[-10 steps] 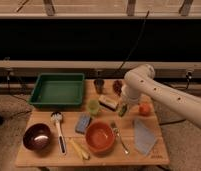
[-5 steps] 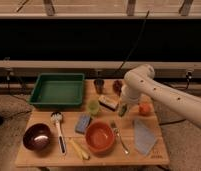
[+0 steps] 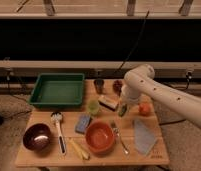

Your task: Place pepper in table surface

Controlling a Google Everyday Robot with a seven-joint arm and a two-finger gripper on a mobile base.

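The pepper (image 3: 122, 110) is a small dark green piece hanging almost upright at the tip of my gripper (image 3: 123, 106). It is well above the table surface (image 3: 159, 150), right of centre. The gripper is partly open around the pepper. The white arm reaches in from the right and hides the gripper's upper part. The pepper hangs between a tan block (image 3: 108, 102) and a round orange-red fruit (image 3: 144, 108).
A green tray (image 3: 58, 90) fills the back left. Near the arm are a pale green cup (image 3: 93, 106), a dark cup (image 3: 99, 85) and a dark red item (image 3: 117, 86). In front are a blue sponge (image 3: 83, 122), orange bowl (image 3: 99, 137), fork (image 3: 120, 137), grey cloth (image 3: 143, 135), dark bowl (image 3: 36, 137) and ladle (image 3: 58, 127).
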